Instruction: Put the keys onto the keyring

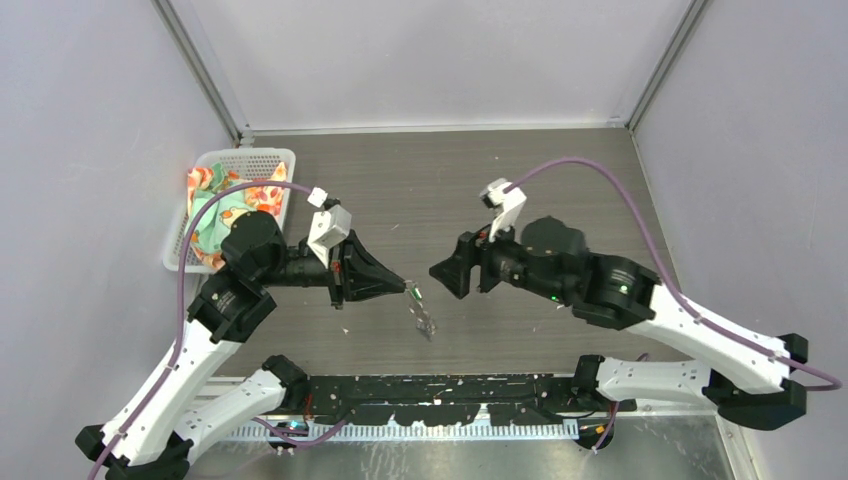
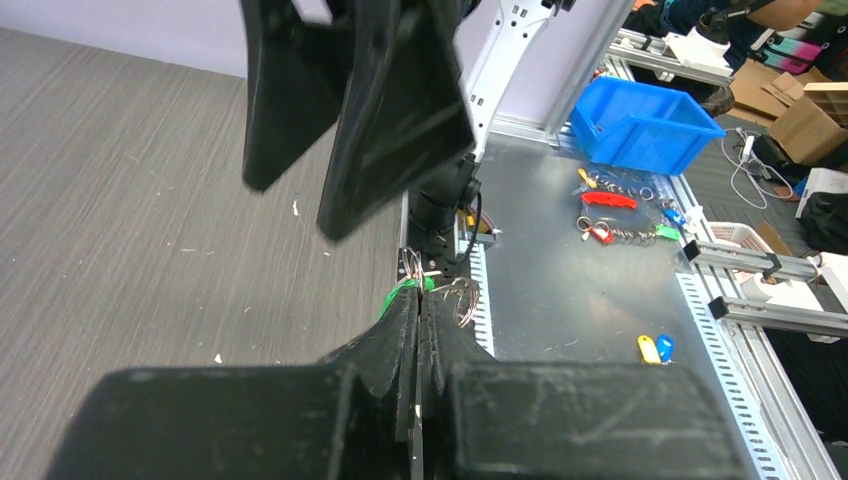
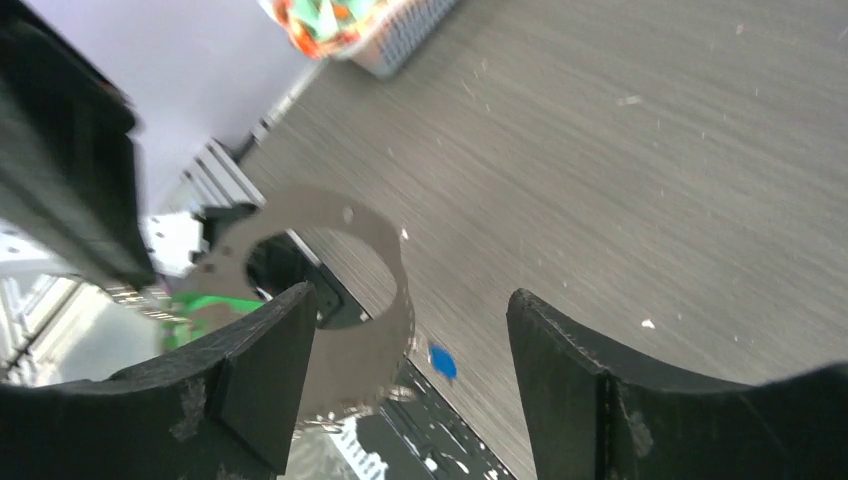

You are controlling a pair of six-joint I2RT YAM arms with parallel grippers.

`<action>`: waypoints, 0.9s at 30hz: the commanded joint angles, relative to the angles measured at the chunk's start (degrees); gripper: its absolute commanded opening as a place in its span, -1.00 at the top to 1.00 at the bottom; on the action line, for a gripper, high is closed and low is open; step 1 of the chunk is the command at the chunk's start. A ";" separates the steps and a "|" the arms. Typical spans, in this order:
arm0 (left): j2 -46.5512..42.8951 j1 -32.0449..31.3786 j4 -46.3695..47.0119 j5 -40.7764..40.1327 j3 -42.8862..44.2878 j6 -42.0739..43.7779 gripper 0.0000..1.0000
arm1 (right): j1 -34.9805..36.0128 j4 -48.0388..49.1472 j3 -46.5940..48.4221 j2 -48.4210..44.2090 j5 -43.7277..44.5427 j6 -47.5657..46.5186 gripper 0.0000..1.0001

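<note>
Left gripper (image 1: 404,288) pinches shut on the wire by the green key (image 1: 414,292) above the worktop's (image 1: 560,190) near-middle, with the keyring (image 1: 427,320), probably light and springy, dangling below, best taken on bare wire by the open-jawed right gripper (image 1: 437,272).

The top view looks down from behind the arm bases over the whole table (image 1: 520,190). The left wrist view skims close along the left gripper (image 2: 418,300) toward the near edge. The blurred right wrist view seems to face the basket (image 3: 410,35) at its upper centre, shared with the top view.
</note>
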 commanded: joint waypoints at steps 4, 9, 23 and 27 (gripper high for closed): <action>-0.99 -0.15 3.50 -0.64 2.14 -0.56 0.99 | 0.91 4.90 -4.42 -1.47 -4.04 -2.82 -0.73; -0.93 -0.21 3.32 -1.49 2.30 -0.30 1.00 | 2.21 4.89 -5.10 -0.53 -3.63 -2.88 -0.79; -0.99 -0.18 2.24 -5.94 2.32 0.86 0.99 | 9.67 1.81 0.00 3.23 4.13 -8.15 -0.32; -0.99 -0.18 1.97 -6.74 2.38 1.16 0.99 | 10.50 2.67 1.24 3.90 3.86 -8.58 -0.17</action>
